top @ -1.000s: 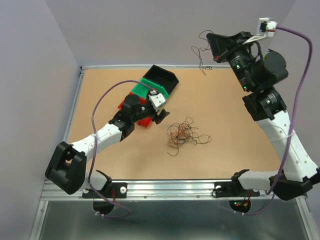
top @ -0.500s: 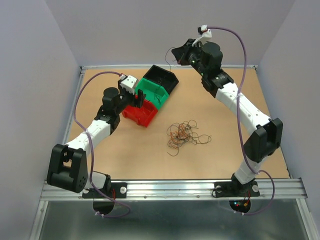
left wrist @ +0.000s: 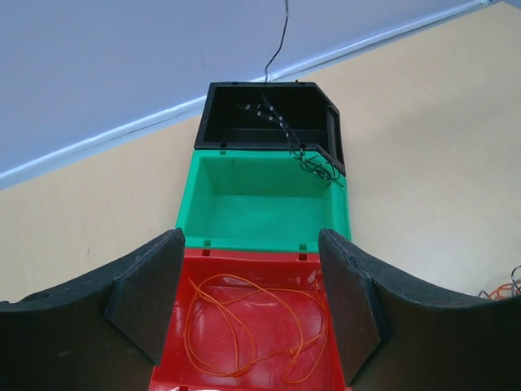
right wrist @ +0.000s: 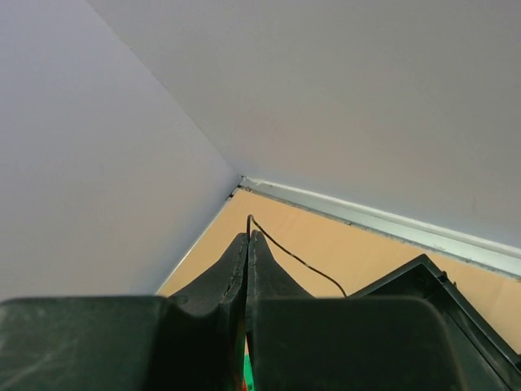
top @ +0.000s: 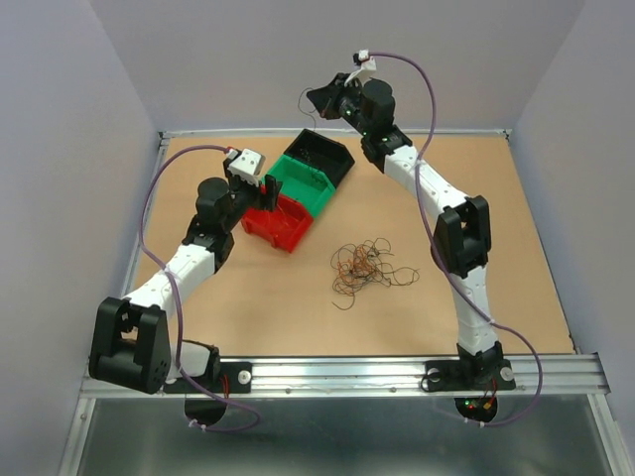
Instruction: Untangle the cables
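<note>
The cables lie as a loose tangle of thin orange and black wires on the table's middle. One black wire is pinched in my shut right gripper, held high over the black bin. That black wire hangs down into the black bin and drapes over its front rim. A single orange wire lies looped in the red bin. My left gripper stands open and empty just above the red bin.
A green bin with nothing in it sits between the red and black ones, all three in a row at the back left. The table's metal rim and the grey wall run close behind the black bin.
My right arm has swung from the back right across to above the black bin, carrying the black wire. The left arm has drawn back from beside the tangle to over the red bin.
</note>
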`<state>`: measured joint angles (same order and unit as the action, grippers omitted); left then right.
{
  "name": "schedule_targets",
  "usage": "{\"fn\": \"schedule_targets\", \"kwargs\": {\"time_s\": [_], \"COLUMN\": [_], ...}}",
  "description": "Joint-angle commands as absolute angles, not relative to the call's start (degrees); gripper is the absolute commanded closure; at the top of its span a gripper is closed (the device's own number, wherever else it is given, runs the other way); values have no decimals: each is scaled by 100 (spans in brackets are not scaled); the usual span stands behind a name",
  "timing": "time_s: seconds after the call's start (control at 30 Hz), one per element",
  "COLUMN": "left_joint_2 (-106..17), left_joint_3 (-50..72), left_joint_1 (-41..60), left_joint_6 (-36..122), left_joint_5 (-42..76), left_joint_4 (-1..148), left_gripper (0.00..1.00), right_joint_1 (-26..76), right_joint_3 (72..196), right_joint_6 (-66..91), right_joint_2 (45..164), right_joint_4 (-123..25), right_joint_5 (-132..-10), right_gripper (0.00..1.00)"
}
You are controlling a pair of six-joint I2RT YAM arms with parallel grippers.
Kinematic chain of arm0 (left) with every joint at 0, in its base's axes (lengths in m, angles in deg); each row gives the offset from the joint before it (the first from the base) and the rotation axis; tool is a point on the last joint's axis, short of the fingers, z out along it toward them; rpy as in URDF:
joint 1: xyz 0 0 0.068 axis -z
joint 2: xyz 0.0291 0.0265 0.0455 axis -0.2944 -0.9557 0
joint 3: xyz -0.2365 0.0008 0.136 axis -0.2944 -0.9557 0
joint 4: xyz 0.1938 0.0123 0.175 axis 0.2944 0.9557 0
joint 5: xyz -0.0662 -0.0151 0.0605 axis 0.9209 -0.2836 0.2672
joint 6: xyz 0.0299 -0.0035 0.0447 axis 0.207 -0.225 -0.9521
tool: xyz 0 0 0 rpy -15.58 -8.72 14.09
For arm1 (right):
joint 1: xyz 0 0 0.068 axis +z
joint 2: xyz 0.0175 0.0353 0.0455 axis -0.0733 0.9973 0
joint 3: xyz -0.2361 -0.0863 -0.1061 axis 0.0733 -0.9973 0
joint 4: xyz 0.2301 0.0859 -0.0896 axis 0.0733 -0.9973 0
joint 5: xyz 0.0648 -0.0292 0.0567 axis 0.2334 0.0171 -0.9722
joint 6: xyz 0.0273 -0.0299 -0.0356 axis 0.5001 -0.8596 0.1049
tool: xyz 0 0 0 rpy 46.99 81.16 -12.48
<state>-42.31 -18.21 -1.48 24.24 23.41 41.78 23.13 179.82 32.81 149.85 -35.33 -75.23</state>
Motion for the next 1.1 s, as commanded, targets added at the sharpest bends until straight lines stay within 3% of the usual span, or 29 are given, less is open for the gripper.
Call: {"fn": "schedule_targets", "kwargs": {"time_s": [0.0, 0.23, 0.57, 1.07], "left_joint_2": [-4044, -4123, -4211, -4220], "left_joint_3": [-1857, -1830, -1821, -1857], "left_joint_1": [-183, -183, -183, -191], "left_joint_6": [2411, 2402, 2367, 2288], "left_joint_5": [2222, 2099, 2055, 1950], "left_joint_4": [3849, 3823, 3788, 3700], "left_gripper": [22, 23, 23, 23], "right_joint_1": [2173, 2023, 2049, 2357], "right_joint_3": [18597, 18098, 16172, 14932], "right_joint_6": [3649, 3782, 3519, 3044], "right_joint_2": [15428, 15605, 14779, 13988], "right_joint_4": [-2966, -2527, -1814, -1770], "right_joint_5": [-7936, -8252, -9184, -9949], "right_gripper": [100, 99, 99, 100]}}
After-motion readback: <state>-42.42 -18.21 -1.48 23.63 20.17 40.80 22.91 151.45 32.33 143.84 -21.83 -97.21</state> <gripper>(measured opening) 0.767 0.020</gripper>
